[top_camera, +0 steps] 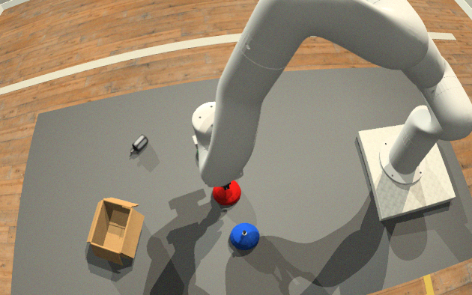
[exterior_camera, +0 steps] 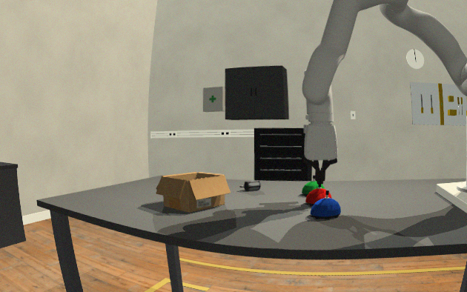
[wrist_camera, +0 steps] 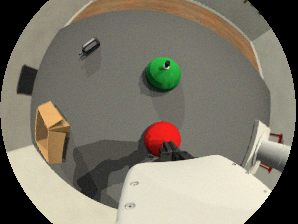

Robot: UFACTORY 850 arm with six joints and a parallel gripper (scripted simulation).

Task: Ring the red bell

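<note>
Between the green bell (wrist_camera: pixel 162 74) and blue bell (top_camera: pixel 244 236), the red bell (top_camera: pixel 226 194) sits under the pinched-shut, empty gripper (exterior_camera: pixel 319 178); looks like a rigid dome, so poke the top button, don't grab.

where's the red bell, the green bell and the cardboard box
red bell (top_camera: pixel 229 195), top view, right side of its dome
green bell (wrist_camera: pixel 160 78), wrist view, front of its dome
cardboard box (exterior_camera: pixel 201 190), exterior view, right-hand flap
</note>
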